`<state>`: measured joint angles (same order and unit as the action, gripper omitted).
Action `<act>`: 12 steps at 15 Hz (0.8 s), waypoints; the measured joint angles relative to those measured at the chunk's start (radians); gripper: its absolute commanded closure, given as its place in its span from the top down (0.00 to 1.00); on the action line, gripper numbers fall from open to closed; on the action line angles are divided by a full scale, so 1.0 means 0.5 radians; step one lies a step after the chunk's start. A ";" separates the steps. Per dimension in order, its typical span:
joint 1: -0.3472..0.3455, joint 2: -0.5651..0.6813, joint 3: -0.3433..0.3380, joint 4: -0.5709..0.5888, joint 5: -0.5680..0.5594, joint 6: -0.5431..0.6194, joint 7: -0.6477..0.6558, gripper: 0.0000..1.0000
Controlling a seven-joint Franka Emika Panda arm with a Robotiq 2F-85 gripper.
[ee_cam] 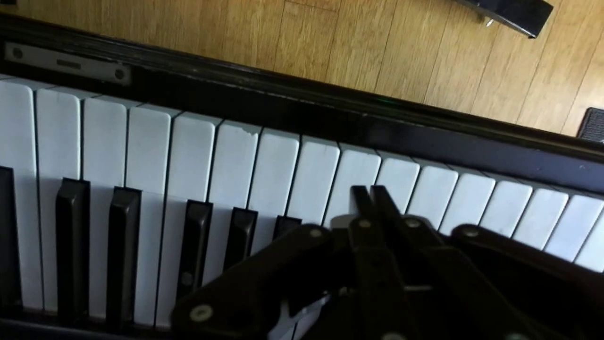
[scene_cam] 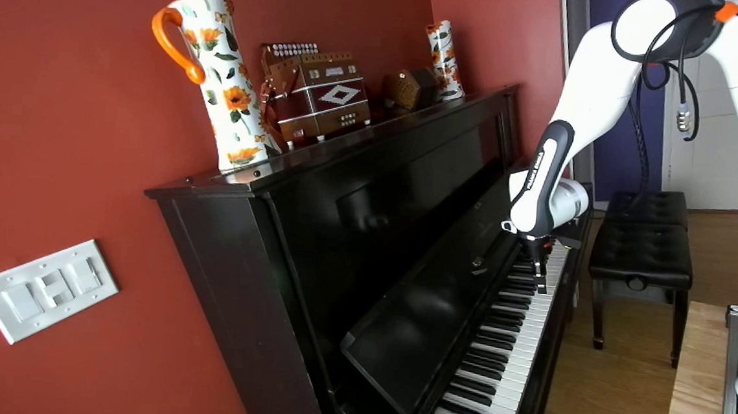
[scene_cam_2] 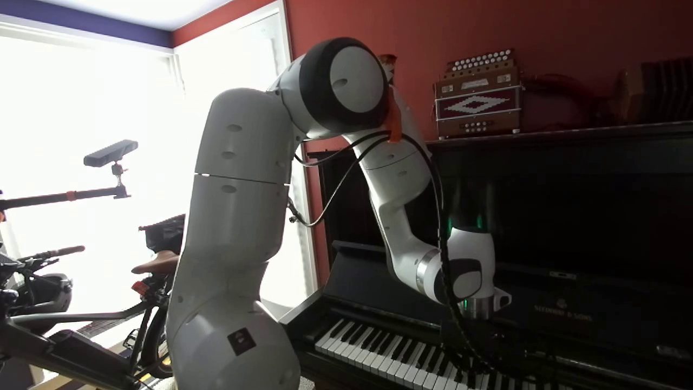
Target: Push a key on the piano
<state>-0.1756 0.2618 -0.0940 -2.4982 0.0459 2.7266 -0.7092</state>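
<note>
The glossy black upright piano (scene_cam: 412, 327) stands against the red wall and also shows in an exterior view (scene_cam_2: 557, 216). Its row of white and black keys (scene_cam: 525, 348) shows uncovered in both exterior views (scene_cam_2: 373, 352). In the wrist view the white keys (ee_cam: 236, 156) run across the picture. My gripper (scene_cam: 541, 287) points down over the keyboard. In the wrist view its fingertips (ee_cam: 369, 190) are close together with a thin gap and nothing between them. They overlap the white keys; I cannot tell whether they touch. In an exterior view the fingers are lost against dark surfaces.
A floral pitcher (scene_cam: 228, 87), an accordion (scene_cam: 328, 97) and a floral vase (scene_cam: 445, 60) stand on the piano top. The dark padded bench (scene_cam: 642, 252) stands beside the keyboard. A black front rail (ee_cam: 302, 113) edges the keys. Cables (scene_cam_2: 441, 216) hang along the arm.
</note>
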 measured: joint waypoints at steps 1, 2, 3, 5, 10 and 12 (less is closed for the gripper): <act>-0.013 0.015 0.012 0.010 0.002 0.000 0.001 0.00; -0.026 0.029 0.023 0.021 0.003 0.000 0.001 0.00; -0.037 0.041 0.034 0.029 0.005 0.000 0.001 0.00; -0.059 0.061 0.054 0.042 0.005 0.000 0.001 0.00; -0.094 0.101 0.088 0.071 0.006 0.018 0.003 0.00; -0.106 0.116 0.099 0.080 0.006 0.027 0.003 0.00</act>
<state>-0.2284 0.3196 -0.0445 -2.4582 0.0490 2.7399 -0.7078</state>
